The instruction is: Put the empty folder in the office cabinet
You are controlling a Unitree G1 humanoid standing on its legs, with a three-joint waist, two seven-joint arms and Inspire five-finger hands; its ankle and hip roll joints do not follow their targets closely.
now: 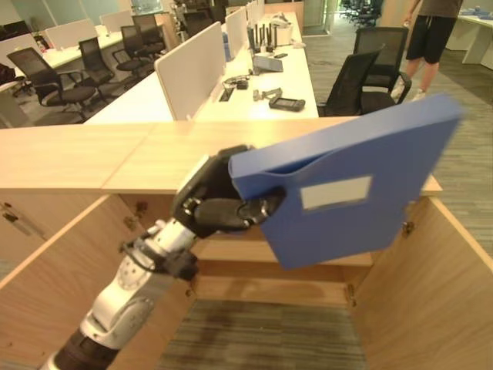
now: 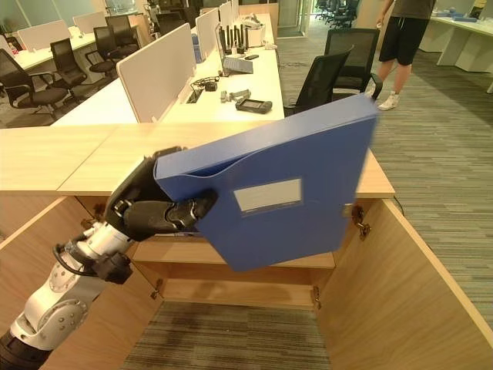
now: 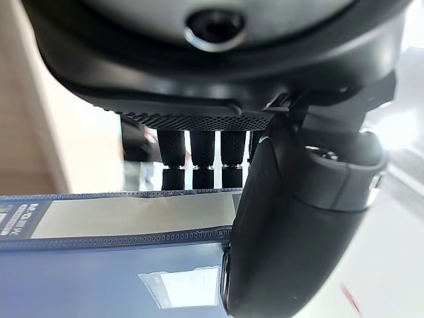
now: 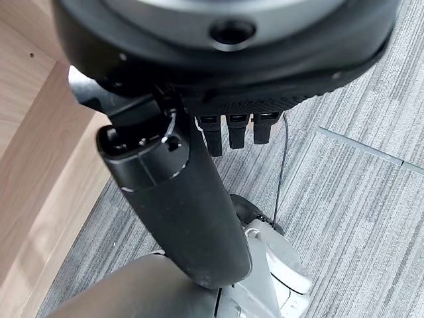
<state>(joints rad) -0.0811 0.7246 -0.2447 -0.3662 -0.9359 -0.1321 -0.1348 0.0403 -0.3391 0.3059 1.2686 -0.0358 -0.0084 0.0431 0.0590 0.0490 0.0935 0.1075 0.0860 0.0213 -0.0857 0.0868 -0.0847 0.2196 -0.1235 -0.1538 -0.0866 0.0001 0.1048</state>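
The left hand (image 1: 212, 202) pinched the blue folder (image 1: 350, 181) by its open end (thumb on its labelled face), holding it tilted before the open cabinet (image 1: 431, 285). The right hand (image 4: 199, 192) hung relaxed over carpet, holding nothing.

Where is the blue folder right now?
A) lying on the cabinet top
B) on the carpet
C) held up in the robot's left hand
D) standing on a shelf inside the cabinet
C: the left hand grips the folder by its corner, holding it tilted in the air before the open cabinet.
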